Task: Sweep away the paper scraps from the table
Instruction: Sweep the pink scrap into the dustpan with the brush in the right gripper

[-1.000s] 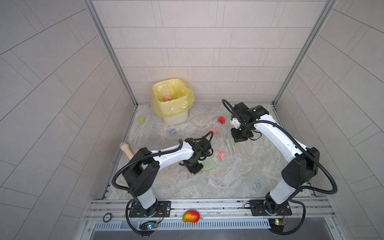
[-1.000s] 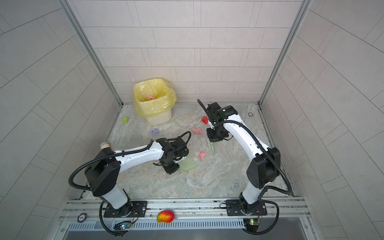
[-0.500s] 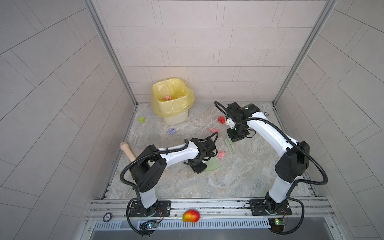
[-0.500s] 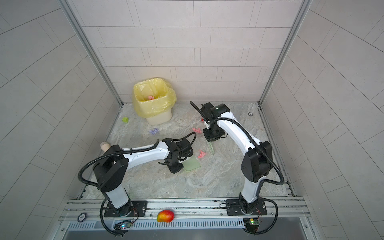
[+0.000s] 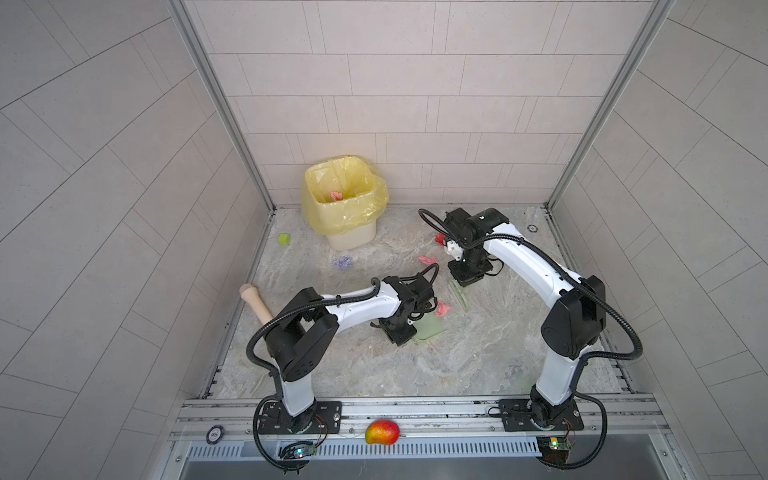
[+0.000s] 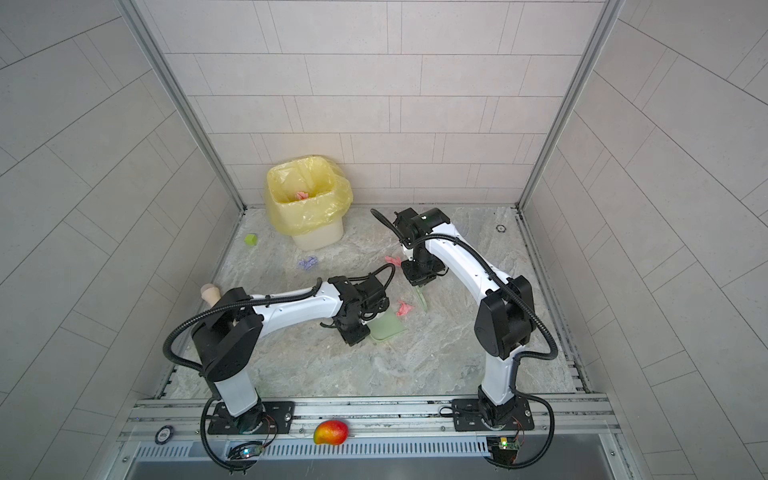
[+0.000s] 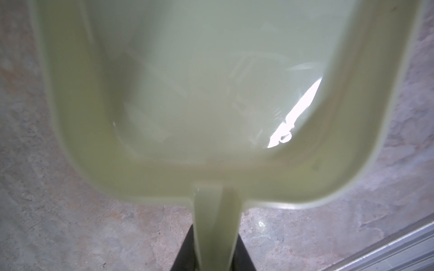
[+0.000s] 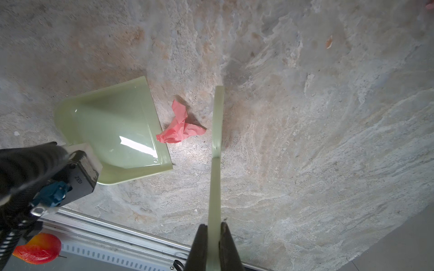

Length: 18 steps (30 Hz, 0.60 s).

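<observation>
Your dustpan (image 8: 112,131) has edged in over the last second and the sweeper blade (image 8: 217,131) has closed from the far side, so the pink scrap (image 8: 180,127) on the worktop (image 8: 305,117) now lies between them (touching the pan's lip), ready for a short push. Meanwhile your left jaws are clamped on the pan's handle and your right jaws are tight on the sweeper's.

Crumpled tissue wads lie on the flat grey-beige veined table (image 5: 478,361). A pink scrap (image 5: 444,309) sits mid-table, with a second pink scrap (image 5: 428,260) and a red scrap (image 5: 439,239) farther back. A lavender scrap (image 5: 343,263) lies well apart to their left.
</observation>
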Available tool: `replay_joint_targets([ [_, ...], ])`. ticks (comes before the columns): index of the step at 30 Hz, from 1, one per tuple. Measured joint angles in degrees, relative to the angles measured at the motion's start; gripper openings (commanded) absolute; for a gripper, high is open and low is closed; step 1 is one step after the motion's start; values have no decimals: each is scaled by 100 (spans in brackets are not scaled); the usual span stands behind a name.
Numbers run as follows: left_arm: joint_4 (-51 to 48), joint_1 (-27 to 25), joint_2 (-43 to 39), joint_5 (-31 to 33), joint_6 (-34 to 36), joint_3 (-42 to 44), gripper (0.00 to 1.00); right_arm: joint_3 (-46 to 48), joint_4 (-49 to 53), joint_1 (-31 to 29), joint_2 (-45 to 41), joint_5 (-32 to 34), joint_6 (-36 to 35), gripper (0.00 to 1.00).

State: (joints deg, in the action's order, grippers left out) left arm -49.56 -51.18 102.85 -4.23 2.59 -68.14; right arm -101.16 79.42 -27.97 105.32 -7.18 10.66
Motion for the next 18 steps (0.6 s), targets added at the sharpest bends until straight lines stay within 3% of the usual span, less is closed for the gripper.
replay_joint_targets([
  [8, 24, 0, 85, 0, 0, 0, 0, -155, 66, -332, 46, -214, -11, 0],
  [18, 85, -2, 101, 0, -2, 0, 0, -177, 72, -800, 28, -1005, 142, 0],
])
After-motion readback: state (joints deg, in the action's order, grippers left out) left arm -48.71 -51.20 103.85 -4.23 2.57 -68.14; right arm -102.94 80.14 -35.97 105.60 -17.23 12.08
